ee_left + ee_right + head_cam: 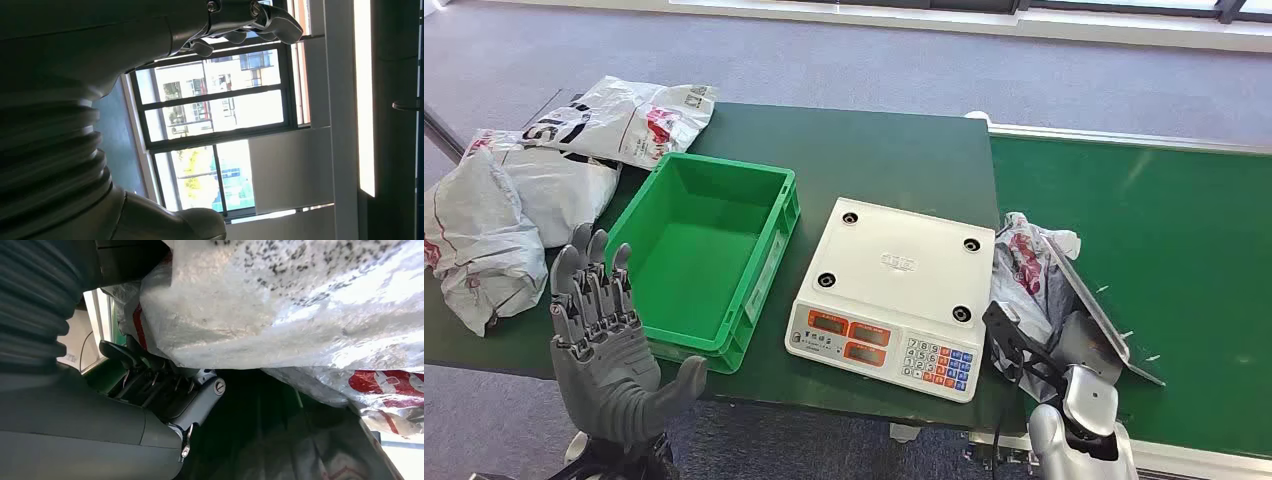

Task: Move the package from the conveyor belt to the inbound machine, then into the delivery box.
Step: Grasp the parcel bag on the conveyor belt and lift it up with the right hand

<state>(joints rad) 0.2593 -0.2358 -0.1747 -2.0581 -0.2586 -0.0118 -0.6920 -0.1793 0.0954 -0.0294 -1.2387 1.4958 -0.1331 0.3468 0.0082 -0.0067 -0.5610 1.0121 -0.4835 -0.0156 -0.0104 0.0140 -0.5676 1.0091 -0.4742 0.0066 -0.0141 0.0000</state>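
My right hand (1024, 352) grips the package (1027, 268) at the conveyor belt's (1184, 230) edge; my left hand (604, 345) is raised, spread wide.

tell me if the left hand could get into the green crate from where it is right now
Probably yes. The left hand is raised with fingers spread, holding nothing, just beside the green crate, whose open top has nothing over it. The scale sits on the crate's far side.
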